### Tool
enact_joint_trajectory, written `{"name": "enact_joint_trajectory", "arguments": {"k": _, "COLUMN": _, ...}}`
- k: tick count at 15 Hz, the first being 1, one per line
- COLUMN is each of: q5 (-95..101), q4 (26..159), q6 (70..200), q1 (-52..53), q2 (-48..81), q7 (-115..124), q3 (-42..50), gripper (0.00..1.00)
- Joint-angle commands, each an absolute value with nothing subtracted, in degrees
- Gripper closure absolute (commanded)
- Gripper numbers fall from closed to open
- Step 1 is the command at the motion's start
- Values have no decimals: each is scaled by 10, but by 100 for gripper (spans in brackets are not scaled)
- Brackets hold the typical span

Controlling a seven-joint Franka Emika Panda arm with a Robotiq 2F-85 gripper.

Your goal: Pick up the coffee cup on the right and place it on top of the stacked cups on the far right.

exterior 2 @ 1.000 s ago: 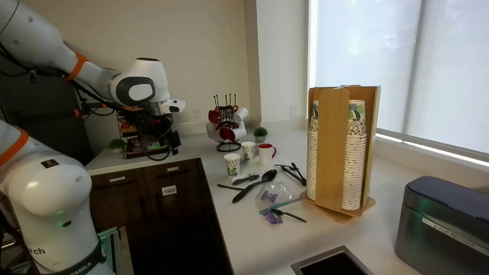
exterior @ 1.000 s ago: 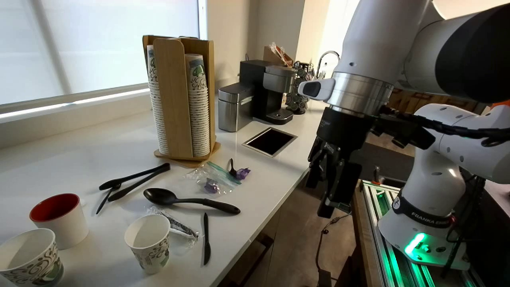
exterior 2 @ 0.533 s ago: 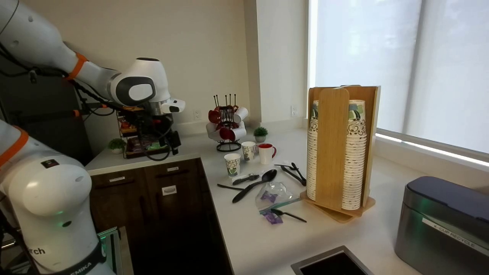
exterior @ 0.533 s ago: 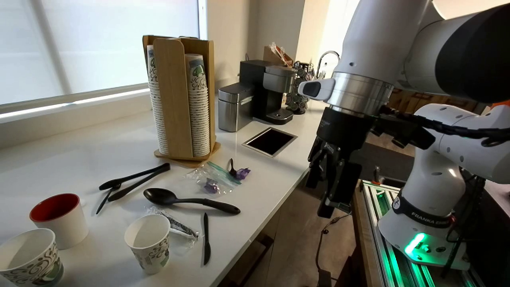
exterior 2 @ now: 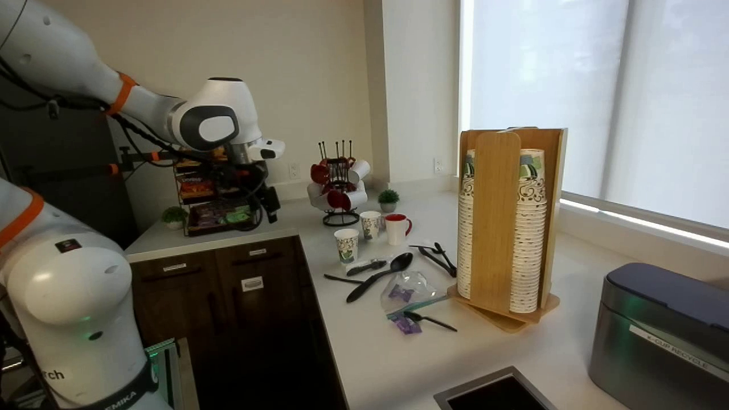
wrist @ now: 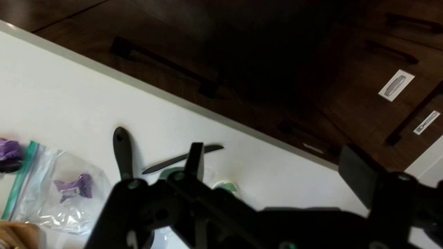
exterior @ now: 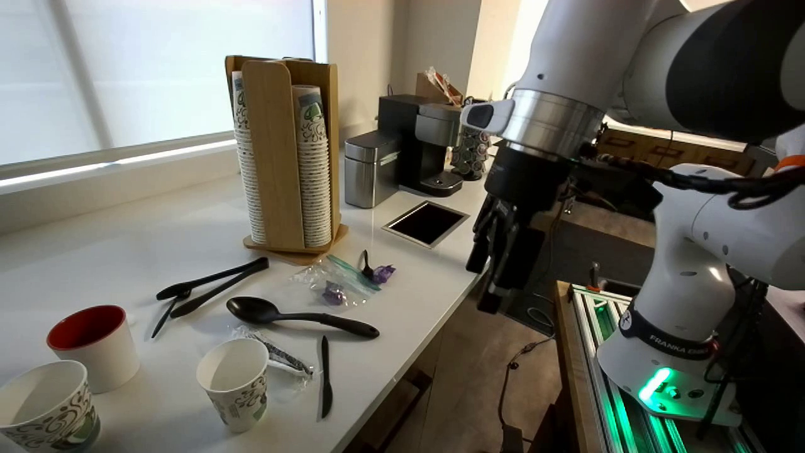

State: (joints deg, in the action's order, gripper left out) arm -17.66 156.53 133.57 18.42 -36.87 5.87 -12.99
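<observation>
In both exterior views a white paper cup with a leaf pattern [exterior: 233, 384] [exterior 2: 347, 246] stands upright near the counter edge. A second paper cup [exterior: 50, 409] [exterior 2: 371, 226] stands by a red-lined mug [exterior: 94, 349] [exterior 2: 397, 229]. Tall stacks of paper cups [exterior: 313, 189] [exterior 2: 528, 250] fill the wooden holder [exterior: 273, 157] [exterior 2: 495, 222]. My gripper [exterior: 483, 283] [exterior 2: 272, 210] is in the air beside the counter's front edge, apart from the cups. In the wrist view its fingers [wrist: 277, 160] are wide apart with nothing between; a cup [wrist: 227, 186] is partly hidden behind it.
A black spoon [exterior: 295, 316], tongs [exterior: 214, 286], a knife [exterior: 326, 377] and a plastic bag [exterior: 336, 283] lie on the counter. A steel bin [exterior: 371, 170] and a coffee maker [exterior: 418, 145] stand beyond the holder. A mug rack [exterior 2: 340, 193] stands at the back.
Over the last half second my arm has shifted toward the counter and a little upward. It was still before that. The cups and utensils have not moved.
</observation>
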Motion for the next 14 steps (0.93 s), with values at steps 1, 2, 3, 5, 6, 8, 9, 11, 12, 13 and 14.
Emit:
{"name": "enact_joint_trajectory", "arguments": {"k": 1, "q5": -141, "q4": 1495, "q6": 1310, "q1": 139, "q2": -294, "q7": 48, "q3": -96, "gripper": 0}}
{"name": "enact_joint_trajectory", "arguments": {"k": 2, "q5": -135, "q4": 1466, "q6": 1305, "q1": 128, "q2": -263, "q7": 40, "q3": -86, "gripper": 0}}
{"name": "enact_joint_trajectory", "arguments": {"k": 3, "q5": -139, "q4": 1438, "q6": 1296, "q1": 129, "q2": -233, "q7": 22, "q3": -72, "gripper": 0}}
{"name": "enact_joint_trajectory", "arguments": {"k": 5, "q5": -153, "q4": 1366, "q6": 1247, "q1": 134, "q2": -166, "q7": -3, "q3": -56, "gripper": 0}}
{"name": "enact_joint_trajectory", "arguments": {"k": 6, "q5": -148, "q4": 1329, "q6": 1221, "q1": 130, "q2": -134, "q7": 1, "q3": -60, "gripper": 0}}
{"name": "enact_joint_trajectory", "arguments": {"k": 8, "q5": -146, "q4": 1278, "q6": 1183, "q1": 124, "q2": -95, "q7": 10, "q3": -65, "gripper": 0}}
{"name": "enact_joint_trajectory", "arguments": {"k": 9, "q5": -148, "q4": 1342, "q6": 1228, "q1": 120, "q2": -151, "q7": 6, "q3": -67, "gripper": 0}}
{"name": "enact_joint_trajectory", "arguments": {"k": 11, "q5": -148, "q4": 1319, "q6": 1224, "q1": 118, "q2": -125, "q7": 7, "q3": -69, "gripper": 0}}
{"name": "enact_joint_trajectory", "arguments": {"k": 12, "q5": -148, "q4": 1321, "q6": 1224, "q1": 117, "q2": -126, "q7": 7, "q3": -69, "gripper": 0}}
{"name": "enact_joint_trajectory", "arguments": {"k": 13, "q5": -148, "q4": 1323, "q6": 1224, "q1": 116, "q2": -129, "q7": 7, "q3": -69, "gripper": 0}}
{"name": "enact_joint_trajectory", "arguments": {"k": 14, "q5": -148, "q4": 1325, "q6": 1224, "q1": 116, "q2": -133, "q7": 7, "q3": -69, "gripper": 0}}
